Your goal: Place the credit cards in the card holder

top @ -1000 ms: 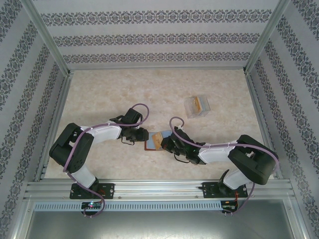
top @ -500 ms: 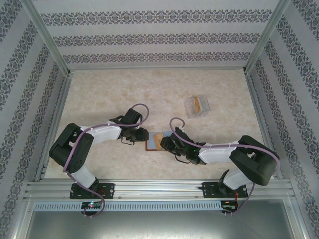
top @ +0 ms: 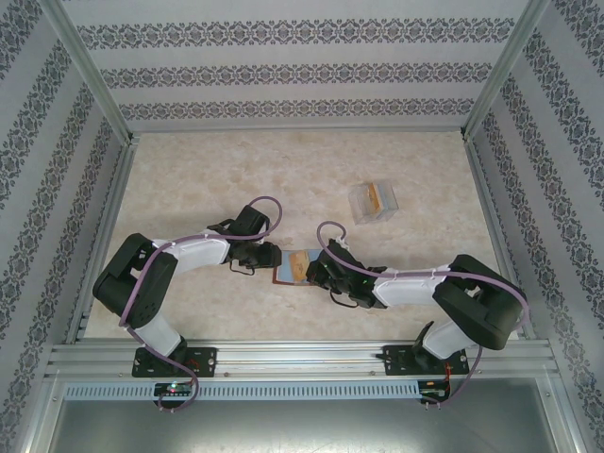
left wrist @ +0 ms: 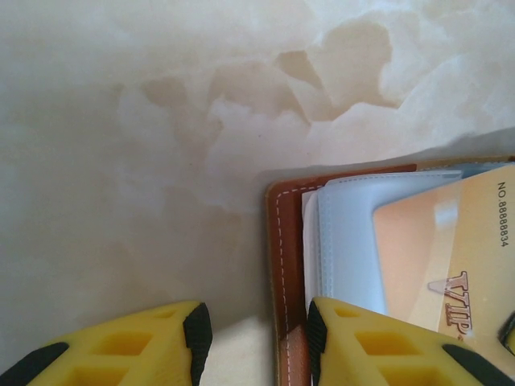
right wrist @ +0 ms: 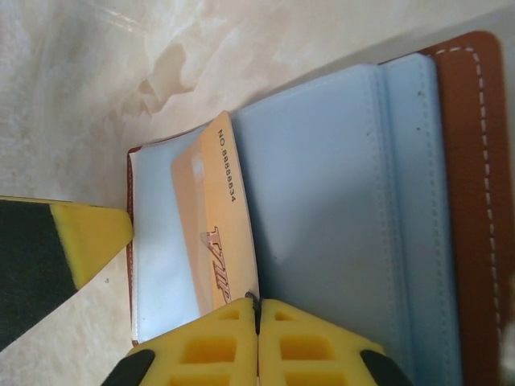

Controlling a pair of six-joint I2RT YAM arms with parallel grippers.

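The card holder (top: 284, 275) lies open on the table between the two arms, brown trim (left wrist: 286, 241) around pale blue pockets (right wrist: 338, 185). A yellow-orange credit card (right wrist: 211, 217) marked VIP sits slanted in the left pocket, partly under clear plastic (left wrist: 451, 249). My right gripper (right wrist: 257, 310) is shut, with the card's near corner running into the seam between its fingers (top: 316, 269). My left gripper (left wrist: 253, 330) stands open astride the holder's left edge, one finger on the pockets and one over bare table (top: 268, 257).
A clear plastic box (top: 372, 201) with an orange card (top: 375, 195) inside stands further back on the right. Marble-patterned table (top: 217, 179) stretches all round, fenced by metal rails and patterned walls.
My right gripper has edged a little left toward the card holder's middle. The left arm and the clear box have not moved.
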